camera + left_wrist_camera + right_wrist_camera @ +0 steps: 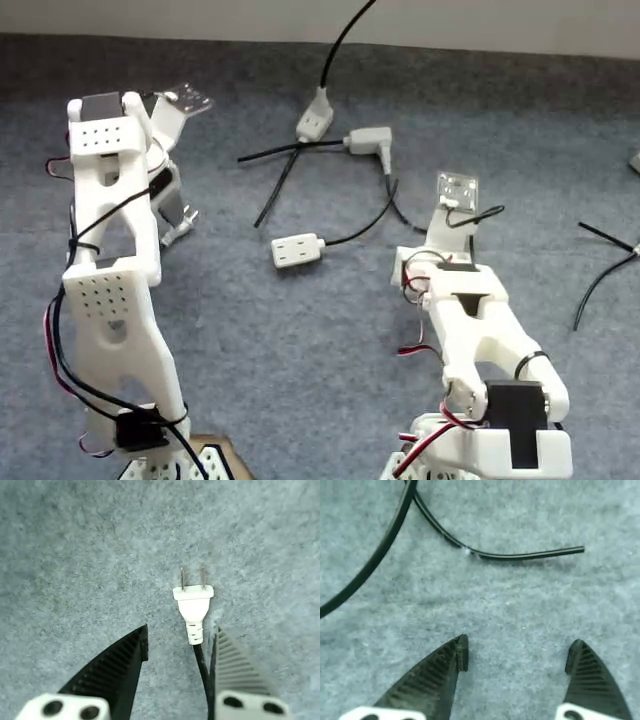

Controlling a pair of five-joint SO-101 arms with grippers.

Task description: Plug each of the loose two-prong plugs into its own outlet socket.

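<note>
Left gripper (180, 630) and right gripper (520, 641) both gape empty, and the left (astride the cord (201, 665)) may pinch that instead of the plug (193, 605), letting it swivel.

This looks like a small robotics lab or a hobby test bench rather than a room in a home. The worktop (300, 350) is covered all over with grey, fuzzy, felt-like cloth, and a pale plain wall (500, 20) runs behind its far edge. On the cloth stand a white plastic robot arm (110, 300) with perforated shell parts and a second white plastic arm (480, 335). Thin red and black wires (412, 352) hang bare outside their joints. A white plastic outlet block (297, 250) on a black cord lies loose between the arms.
</note>
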